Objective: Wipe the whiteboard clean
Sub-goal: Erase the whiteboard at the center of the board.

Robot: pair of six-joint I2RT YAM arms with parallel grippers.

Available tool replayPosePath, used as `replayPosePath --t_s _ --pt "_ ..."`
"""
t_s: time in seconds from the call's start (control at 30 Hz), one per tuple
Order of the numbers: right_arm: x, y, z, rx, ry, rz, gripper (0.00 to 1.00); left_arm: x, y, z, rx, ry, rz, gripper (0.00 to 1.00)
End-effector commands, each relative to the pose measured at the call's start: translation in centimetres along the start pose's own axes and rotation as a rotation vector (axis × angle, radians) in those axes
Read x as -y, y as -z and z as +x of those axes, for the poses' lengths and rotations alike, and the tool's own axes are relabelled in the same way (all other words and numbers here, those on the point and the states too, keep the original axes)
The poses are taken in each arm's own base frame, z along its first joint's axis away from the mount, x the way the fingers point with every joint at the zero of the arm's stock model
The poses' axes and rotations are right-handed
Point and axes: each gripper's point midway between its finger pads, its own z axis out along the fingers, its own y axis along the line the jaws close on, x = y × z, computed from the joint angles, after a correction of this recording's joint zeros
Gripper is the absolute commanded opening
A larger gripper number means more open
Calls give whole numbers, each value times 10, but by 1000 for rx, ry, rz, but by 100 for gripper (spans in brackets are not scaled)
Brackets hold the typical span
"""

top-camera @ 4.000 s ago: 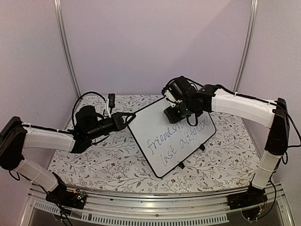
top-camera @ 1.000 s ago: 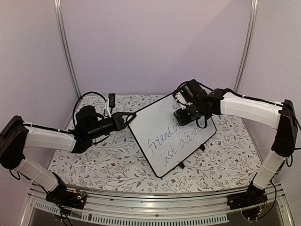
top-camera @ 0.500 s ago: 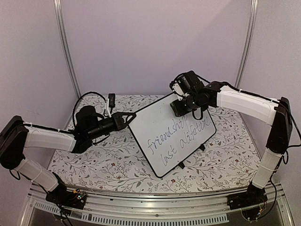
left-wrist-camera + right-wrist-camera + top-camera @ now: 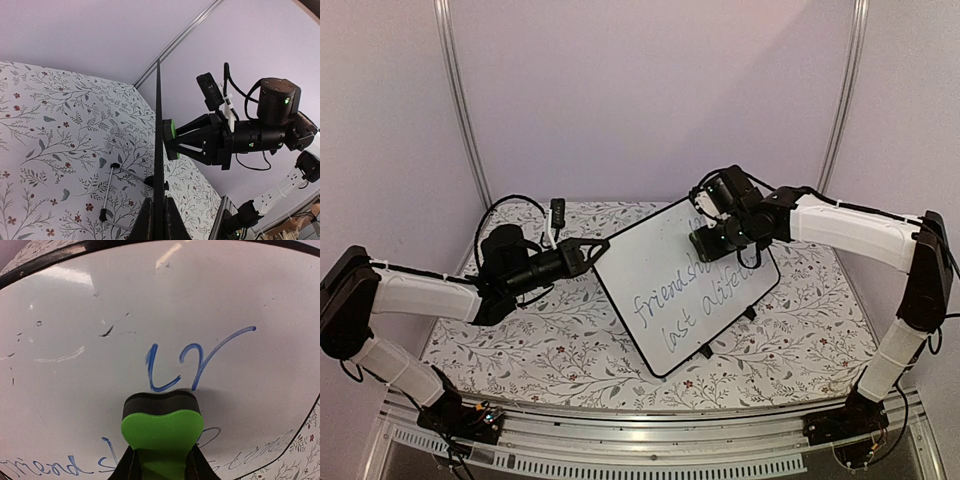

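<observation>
The left pincer (image 4: 159, 219) is clamped on the edge of the tilted whiteboard (image 4: 665, 290), which stands on the tabletop (image 4: 550, 345). The right pincer (image 4: 161, 460) presses a gripped green eraser (image 4: 161, 426) against it. Heavy pressure could twist the board loose.

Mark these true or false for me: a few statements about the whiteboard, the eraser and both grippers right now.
1. The large white rectangular whiteboard is wiped clean. False: dark handwritten text is on it.
2. The right gripper is shut on a small green eraser block. True.
3. The left gripper hangs open, away from the board. False: it is shut on the board's edge.
4. The eraser touches the board's writing face. True.
</observation>
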Motion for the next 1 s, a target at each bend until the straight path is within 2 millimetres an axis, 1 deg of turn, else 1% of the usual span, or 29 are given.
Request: replayPosePath --t_s 0.0,0.1,0.2,0.37,0.5,0.57,0.8,0.97 --pt "3 1 11 -30 -18 -9 0 23 0 4 -15 -83 100 0" --pt "2 2 4 -17 -17 -8 0 23 0 5 -15 -82 100 0" --pt "4 1 -7 3 -12 3 0 22 0 5 -16 -83 100 0" --pt "6 -4 -24 23 -6 19 0 22 -1 5 -16 -83 99 0" --pt "10 -5 -35 41 -9 24 0 22 -1 6 -19 -81 99 0" --pt "9 -5 -38 45 -7 19 0 22 -1 5 -18 -81 103 0" --pt "12 2 -35 41 -2 28 0 28 3 2 -8 -79 117 0" --pt "13 8 -41 60 9 31 0 31 3 0 -10 -57 125 0"
